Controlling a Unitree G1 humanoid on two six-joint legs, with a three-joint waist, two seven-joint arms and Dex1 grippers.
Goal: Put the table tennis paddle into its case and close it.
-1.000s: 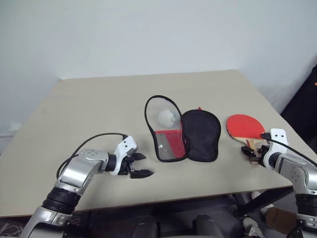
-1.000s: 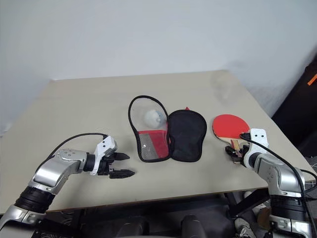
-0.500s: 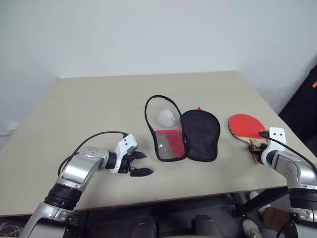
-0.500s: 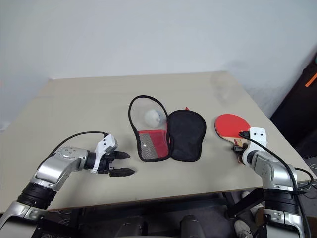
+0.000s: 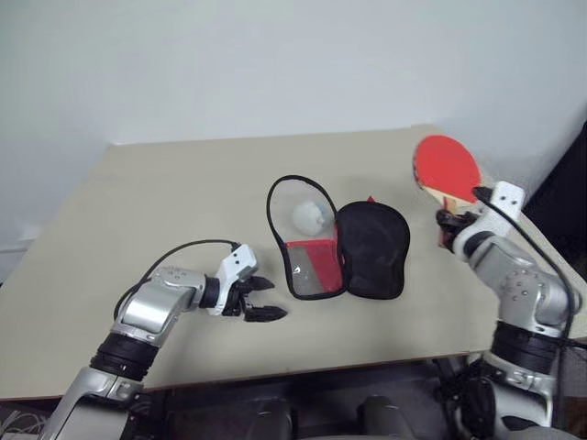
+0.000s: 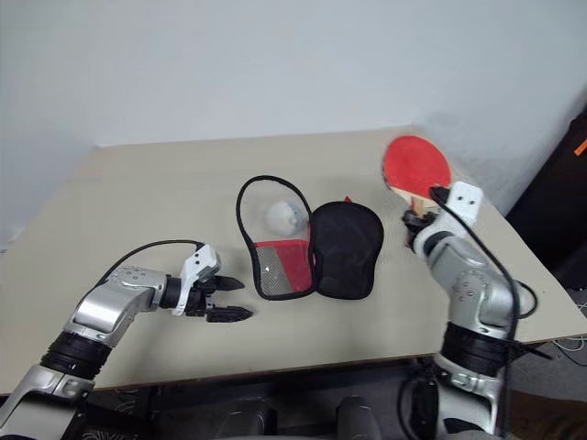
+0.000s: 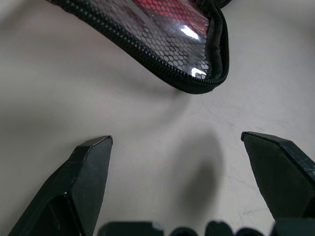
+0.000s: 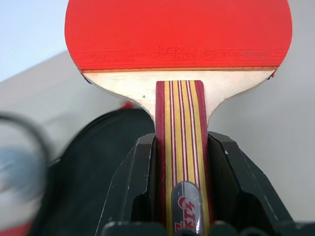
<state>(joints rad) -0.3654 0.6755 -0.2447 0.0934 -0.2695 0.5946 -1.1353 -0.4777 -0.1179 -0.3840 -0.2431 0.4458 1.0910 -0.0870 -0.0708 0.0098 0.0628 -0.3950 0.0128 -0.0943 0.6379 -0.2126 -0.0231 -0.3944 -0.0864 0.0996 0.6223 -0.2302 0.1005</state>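
Head view: case lies open mid-worktop, clear-window half left with ball under it, black lining half right. Left pincer spread, low over worktop near-left of case. Right pincer holds paddle raised above worktop, right of case, red face up toward far side.

Left wrist view: fingers wide apart, case edge just beyond, not touching.

Right wrist view: fingers pinch paddle handle from both sides.
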